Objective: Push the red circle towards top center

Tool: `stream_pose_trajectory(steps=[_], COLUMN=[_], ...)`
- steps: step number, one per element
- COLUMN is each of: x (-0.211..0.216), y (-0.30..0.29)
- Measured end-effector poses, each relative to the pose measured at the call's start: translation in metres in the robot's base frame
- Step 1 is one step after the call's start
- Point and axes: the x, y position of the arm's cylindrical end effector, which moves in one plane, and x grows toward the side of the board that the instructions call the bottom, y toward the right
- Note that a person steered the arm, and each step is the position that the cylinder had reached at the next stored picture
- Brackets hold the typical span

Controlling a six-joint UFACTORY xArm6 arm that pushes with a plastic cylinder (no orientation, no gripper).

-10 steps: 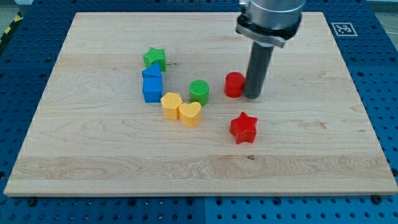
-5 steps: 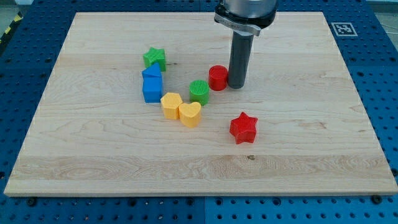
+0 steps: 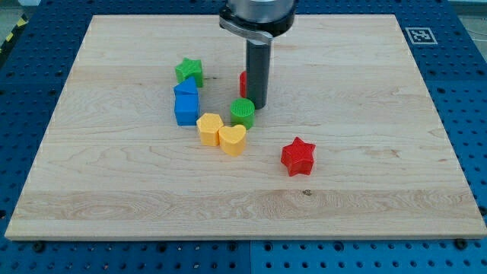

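1. Red circle sits mid-board, mostly hidden behind the rod, only a sliver showing.
2. My tip touches its right side, just above the green cylinder.
3. No jaws here.
4. Best: get beneath the circle, push straight up, slowly.

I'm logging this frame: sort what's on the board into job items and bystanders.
Job: red circle, mostly hidden behind the rod; my tip, against its right side.

Lying about: green star, blue blocks, green cylinder, yellow blocks, red star.
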Motion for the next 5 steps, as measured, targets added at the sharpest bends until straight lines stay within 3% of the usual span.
stream_pose_trajectory(steps=[5], x=[-0.049], y=[0.008])
